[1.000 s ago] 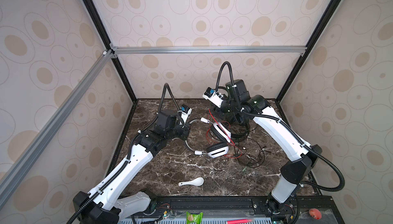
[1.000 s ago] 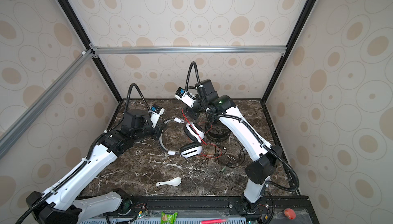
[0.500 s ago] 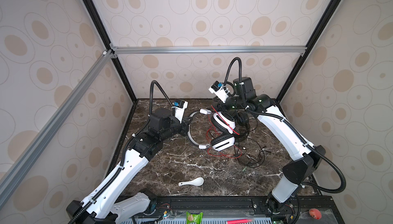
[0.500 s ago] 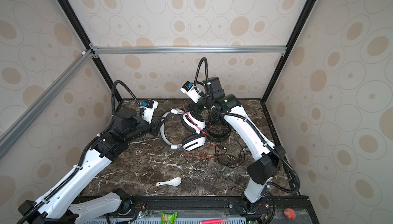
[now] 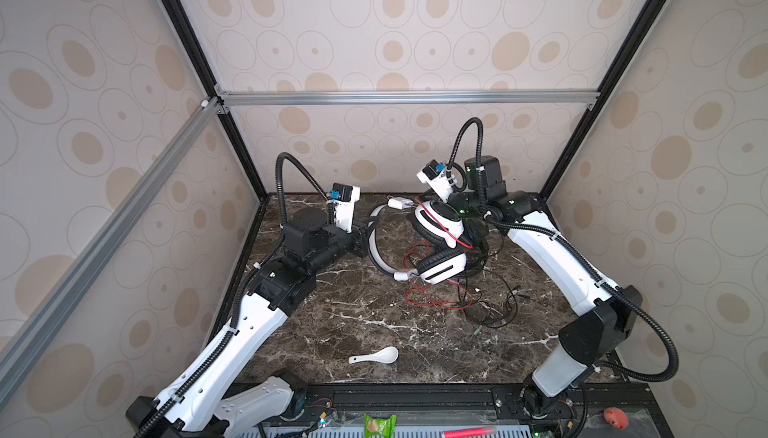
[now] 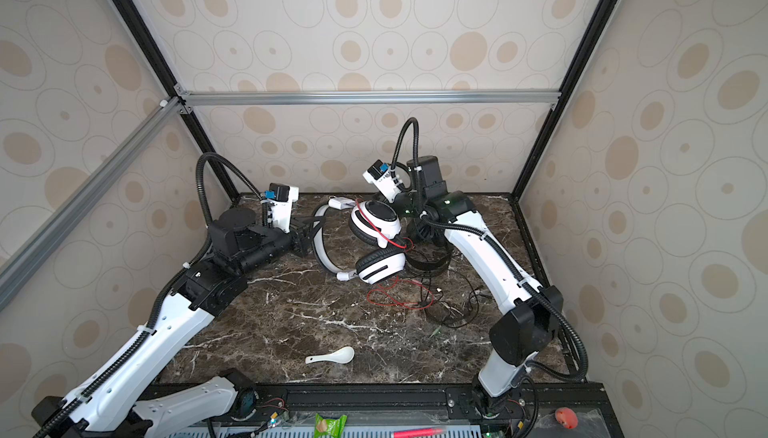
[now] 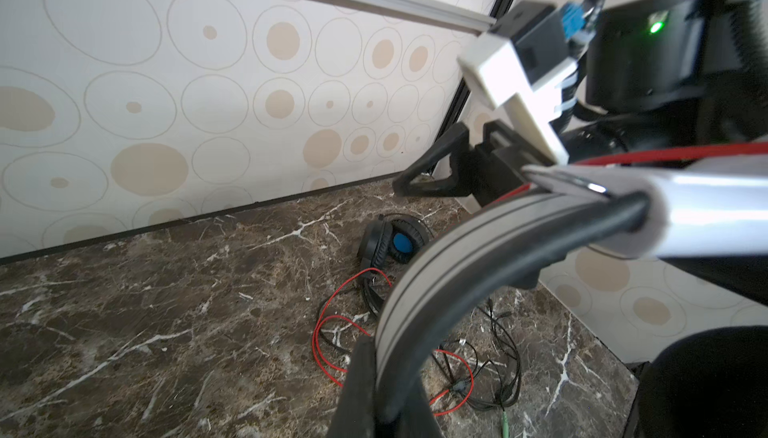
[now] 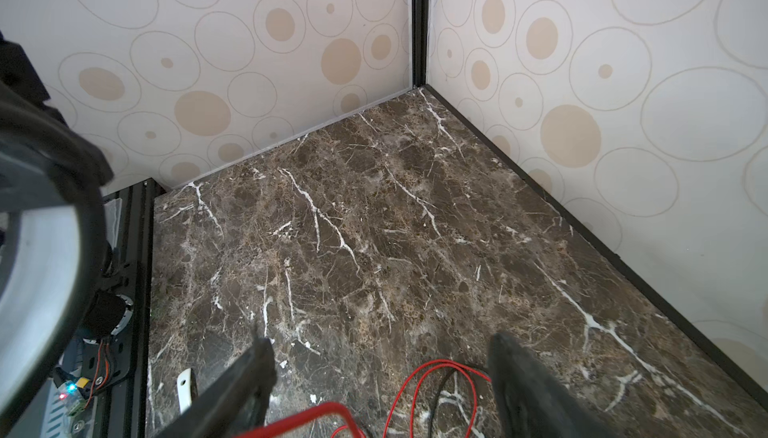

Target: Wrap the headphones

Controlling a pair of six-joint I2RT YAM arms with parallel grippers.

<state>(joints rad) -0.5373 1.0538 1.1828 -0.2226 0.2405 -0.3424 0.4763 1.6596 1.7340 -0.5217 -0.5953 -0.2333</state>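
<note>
Band (image 7: 432, 274) of white headset (image 5: 441, 267) in left tool (image 5: 366, 230) (right tool (image 8: 380, 344) agape)

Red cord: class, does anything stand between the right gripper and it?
Nothing visible does. In the right wrist view the red cord loops ahead of the open right gripper; only a black cord lies beside it.

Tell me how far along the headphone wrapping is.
Early. Done: only one strand of the red cord crosses the upper cup of the white headphones. In hand: the left hand is shut on their grey band; the right hand is open, holding nothing. Left: most red cord lies loose on the table, and the black headphones and black cord lie unwrapped.
</note>
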